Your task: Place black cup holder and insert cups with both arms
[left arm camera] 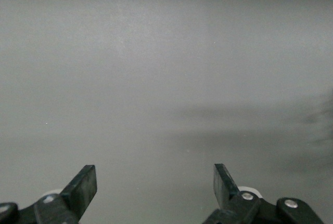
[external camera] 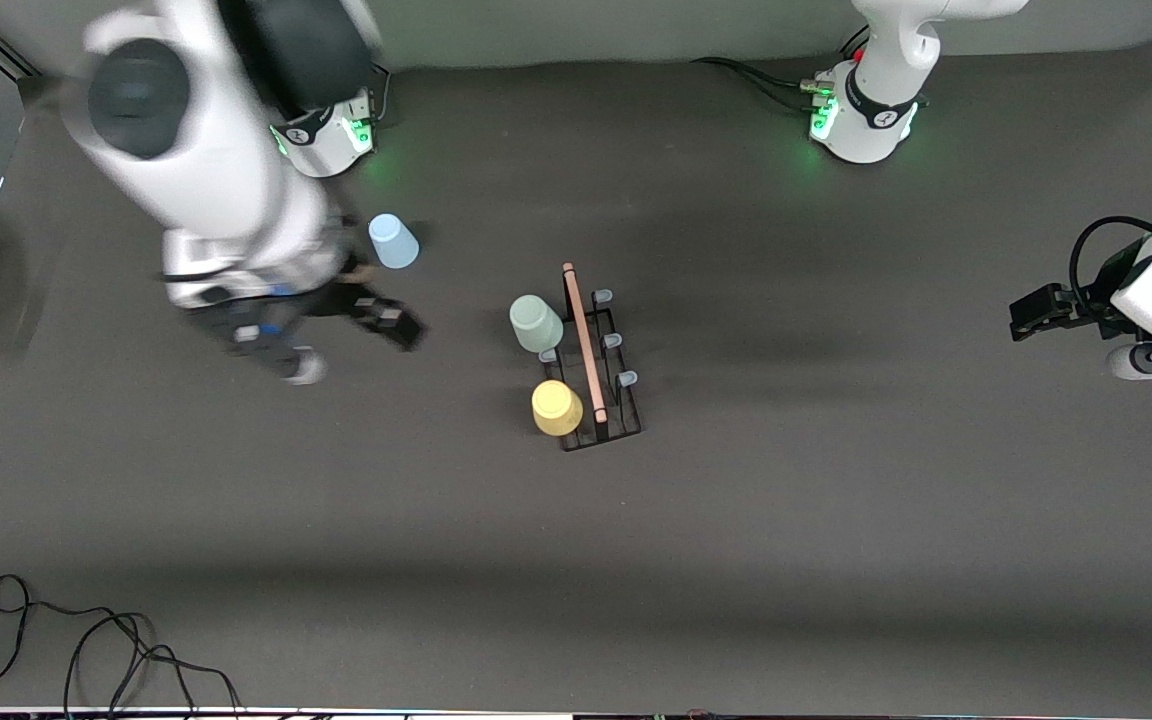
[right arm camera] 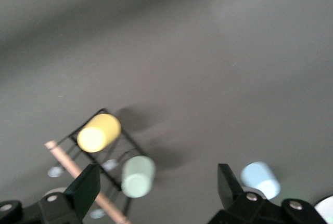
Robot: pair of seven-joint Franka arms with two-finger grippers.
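Note:
The black cup holder (external camera: 608,385) stands mid-table with its wooden rod handle (external camera: 583,340) on top. A mint green cup (external camera: 536,323) and a yellow cup (external camera: 557,407) sit on its pegs on the side toward the right arm. The light blue cup (external camera: 393,241) stands upside down on the table near the right arm's base. My right gripper (external camera: 391,322) is open and empty over the table between that cup and the holder. Its wrist view shows the yellow cup (right arm camera: 99,132), mint cup (right arm camera: 138,176) and blue cup (right arm camera: 260,180). My left gripper (external camera: 1021,315) is open and empty at the left arm's end of the table.
Three pale-blue-tipped pegs (external camera: 613,341) on the holder's side toward the left arm are bare. A black cable (external camera: 86,640) lies at the table edge nearest the front camera, at the right arm's end. The left wrist view shows only grey table (left arm camera: 166,78).

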